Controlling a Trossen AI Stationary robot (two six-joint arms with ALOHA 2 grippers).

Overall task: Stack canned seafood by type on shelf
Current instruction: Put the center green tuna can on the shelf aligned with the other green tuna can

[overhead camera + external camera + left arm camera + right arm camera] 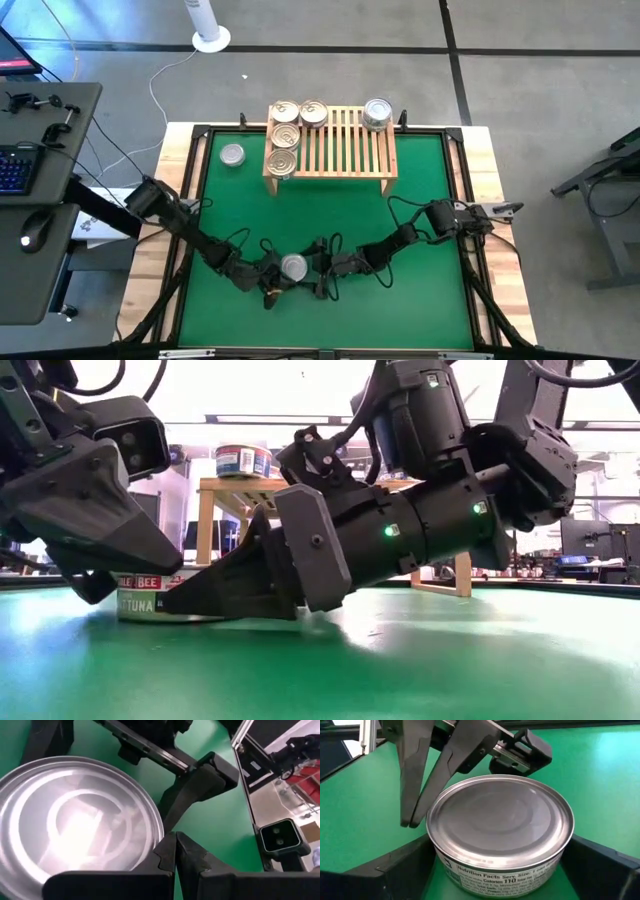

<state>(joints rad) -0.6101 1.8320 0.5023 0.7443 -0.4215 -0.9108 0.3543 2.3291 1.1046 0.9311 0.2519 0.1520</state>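
Right gripper (312,275) fingers spread, straddling silver tin (293,266) on mat.

One camera hangs overhead, facing straight down; another sits at mat level, facing twelve o'clock. Both wrist cameras hover close over the same silver-topped tin (500,827).

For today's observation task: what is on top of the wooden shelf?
On the shelf stand four gold-topped tins along its left side and one silver-topped tin at its far right corner. Whether any tin stands on another cannot be seen from above.
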